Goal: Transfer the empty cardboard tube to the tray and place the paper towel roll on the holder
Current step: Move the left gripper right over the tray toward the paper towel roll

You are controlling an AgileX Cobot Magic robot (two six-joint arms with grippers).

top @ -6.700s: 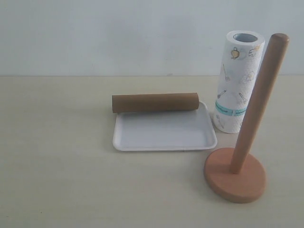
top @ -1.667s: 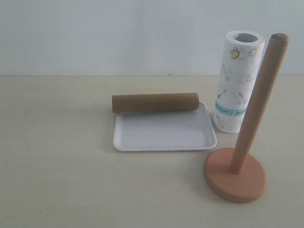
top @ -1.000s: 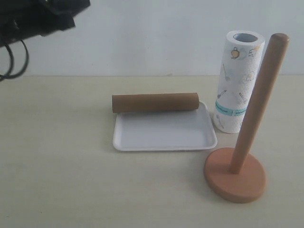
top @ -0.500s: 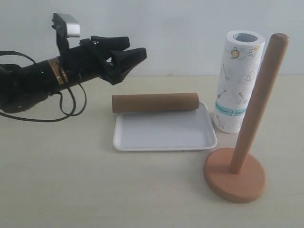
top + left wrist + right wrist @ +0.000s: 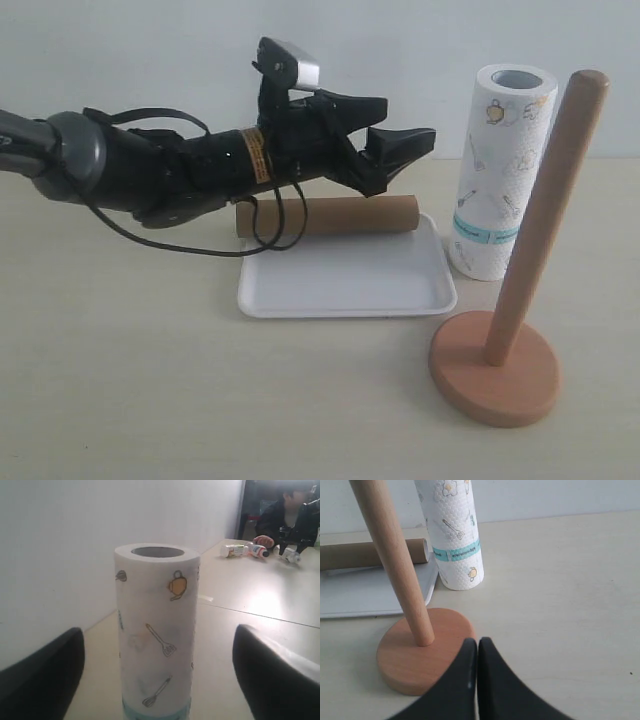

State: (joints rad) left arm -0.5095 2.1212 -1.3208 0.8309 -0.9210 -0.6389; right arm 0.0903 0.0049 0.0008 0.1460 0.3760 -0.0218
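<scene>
Roll point(image 5: 505, 170) stands upright on the table point(image 5: 150, 380) just ahead of our left fingers point(image 5: 400, 145). In the left wrist view it sits centred between them, clear of both. We judge it light and soft: the embossed paper should give decent friction, but the wraps will squash. We'd take it around the body at about mid-height, above the teal band, with a gentle squeeze, and hold it vertical so the hollow core can drop over the post. It's tall and narrow, so a nudge from one finger could tip it. Left fingers are released, spread wider than the roll, holding and touching nothing. Tube point(image 5: 385, 213) lies on its side below and behind those fingers, along the far rim of the tray point(image 5: 340, 308); we can't tell if it rests on the rim or just beyond. It looks light, thin-walled and prone to rolling, so grip it mid-length, lightly. Right fingers point(image 5: 465, 680) are clenched together and empty, with the holder point(image 5: 405, 665) just ahead of them, post bare.
</scene>
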